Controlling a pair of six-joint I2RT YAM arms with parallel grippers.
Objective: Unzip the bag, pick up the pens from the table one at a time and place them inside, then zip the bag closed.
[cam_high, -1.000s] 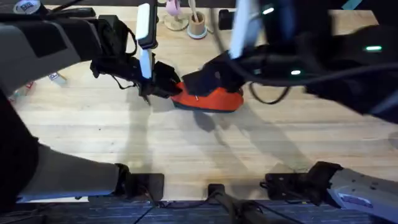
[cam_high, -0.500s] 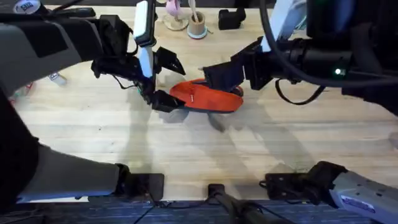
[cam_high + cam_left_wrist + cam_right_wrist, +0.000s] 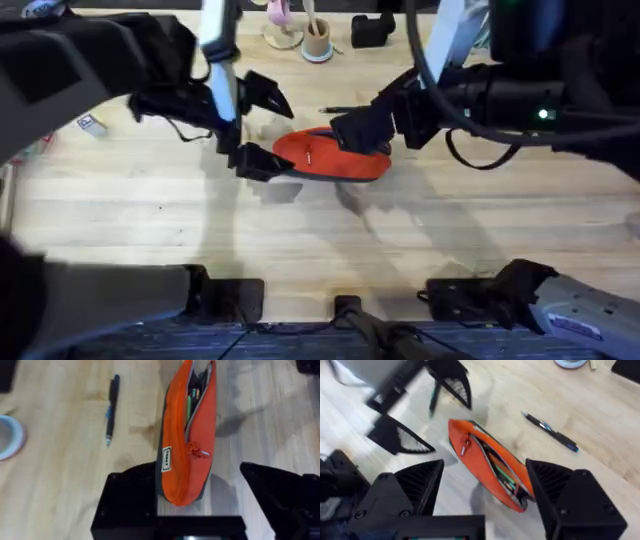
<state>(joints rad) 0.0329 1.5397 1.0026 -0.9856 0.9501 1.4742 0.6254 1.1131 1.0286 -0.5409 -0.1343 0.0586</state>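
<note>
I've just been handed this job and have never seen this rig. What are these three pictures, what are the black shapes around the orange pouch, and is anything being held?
Two robot arms work at a wooden table. One picture looks down from above; the other two come from cameras on each arm's wrist, so the black wedges at their lower edges are that arm's own fingers. The orange bag lies on the table, unzipped, with pens already showing inside it in both wrist views. The left gripper and the right gripper sit at opposite ends of the bag, both open, holding nothing. Two dark pens lie loose on the table beside the bag. At the table's far edge stand a small cup with sticks and a black stapler.
</note>
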